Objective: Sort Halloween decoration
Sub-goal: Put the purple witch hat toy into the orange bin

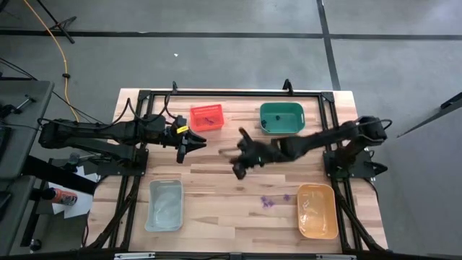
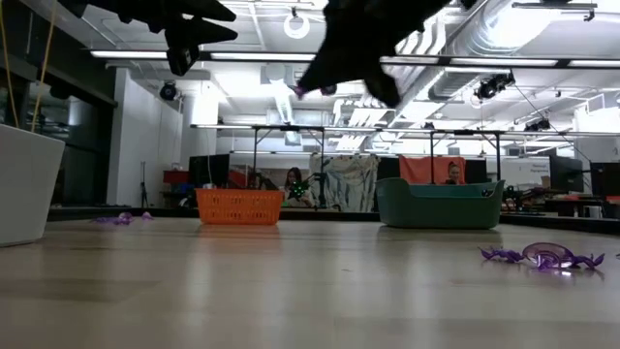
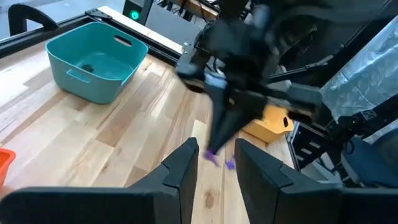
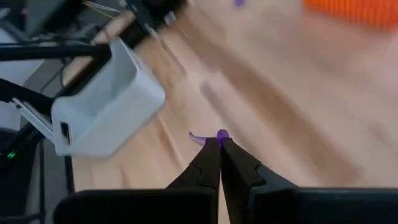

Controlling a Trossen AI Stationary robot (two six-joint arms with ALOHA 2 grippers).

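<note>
My right gripper (image 1: 238, 169) hangs above the middle of the table, shut on a tiny purple spiky trinket (image 4: 216, 135). The low view shows it lifted clear, a purple tip (image 2: 298, 90) poking out. More purple trinkets (image 1: 268, 202) lie flat on the wood beside the orange bin (image 1: 317, 210); the low view shows one (image 2: 544, 257) on the right and others (image 2: 121, 218) far left. A small dark thing (image 3: 89, 67) sits in the green bin (image 3: 96, 59). My left gripper (image 1: 189, 142) waits open near the red bin (image 1: 206, 117). My right gripper pinches the purple trinket between the tips of its two fingers (image 4: 210, 155). A round bead (image 4: 222, 133) and a thin curved spike (image 4: 198, 137) stick out past the fingertips. The fingers slant downward, and the trinket is lifted clear of the table.
The clear bin (image 1: 165, 204) stands at the near left, and the right wrist view shows it off to the left of my right gripper (image 4: 99, 106). The green bin (image 1: 281, 118) and red bin are at the far edge. Bare wood lies between the bins. People sit in the room beyond (image 2: 293, 179).
</note>
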